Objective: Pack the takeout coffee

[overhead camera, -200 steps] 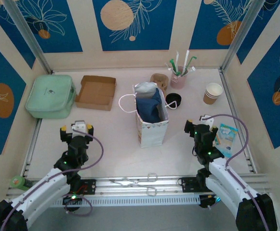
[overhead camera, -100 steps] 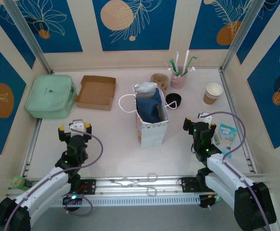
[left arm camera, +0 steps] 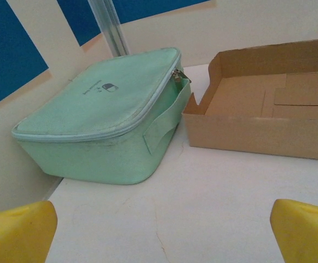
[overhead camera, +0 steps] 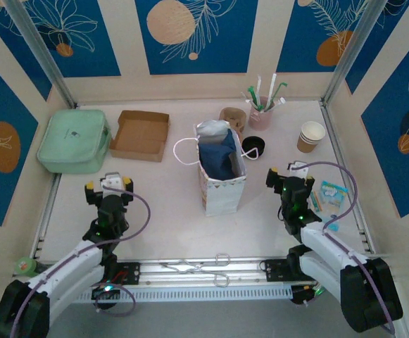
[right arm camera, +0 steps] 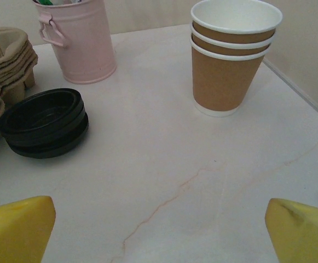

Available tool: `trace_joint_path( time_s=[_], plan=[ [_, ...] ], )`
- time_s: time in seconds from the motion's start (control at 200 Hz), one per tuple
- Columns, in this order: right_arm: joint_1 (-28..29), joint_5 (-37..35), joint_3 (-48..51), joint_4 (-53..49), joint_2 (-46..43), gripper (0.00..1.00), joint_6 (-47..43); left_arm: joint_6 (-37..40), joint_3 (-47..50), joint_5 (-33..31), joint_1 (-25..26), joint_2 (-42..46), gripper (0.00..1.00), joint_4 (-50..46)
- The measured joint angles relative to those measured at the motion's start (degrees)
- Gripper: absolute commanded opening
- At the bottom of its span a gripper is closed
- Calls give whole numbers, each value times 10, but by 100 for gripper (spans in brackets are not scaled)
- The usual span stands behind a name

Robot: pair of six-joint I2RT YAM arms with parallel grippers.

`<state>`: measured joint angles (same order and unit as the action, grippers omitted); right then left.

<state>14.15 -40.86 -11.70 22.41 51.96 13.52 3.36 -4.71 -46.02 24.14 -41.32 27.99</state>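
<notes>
The takeout coffee's kraft-brown paper cups stand nested in a stack at the back right, tops open with no lid on. A stack of black lids lies apart, to their left. A white paper bag stands open in the middle with dark blue cloth inside. My right gripper is open over bare table, short of the cups and lids. My left gripper is open and holds nothing, facing the left rear of the table.
A mint green zip case and an open cardboard box sit at the back left. A pink cup of straws and pulp carriers stand behind the bag. A blue packet lies by the right rail.
Both grippers have crept a little farther from the bases. The right one has also shifted slightly left. Both stay open and nothing on the table has moved.
</notes>
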Motion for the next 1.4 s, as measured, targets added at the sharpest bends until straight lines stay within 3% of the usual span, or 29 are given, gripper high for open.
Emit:
trace_joint_path(
  time_s=[0.825, 1.396],
  plan=[
    [-5, 19, -12, 148, 160, 99, -39, 2, 2, 34, -37, -139, 100, 149],
    [-5, 19, -34, 257, 244, 99, -84, 10, 2, 42, -62, -289, 99, 327]
  ],
)
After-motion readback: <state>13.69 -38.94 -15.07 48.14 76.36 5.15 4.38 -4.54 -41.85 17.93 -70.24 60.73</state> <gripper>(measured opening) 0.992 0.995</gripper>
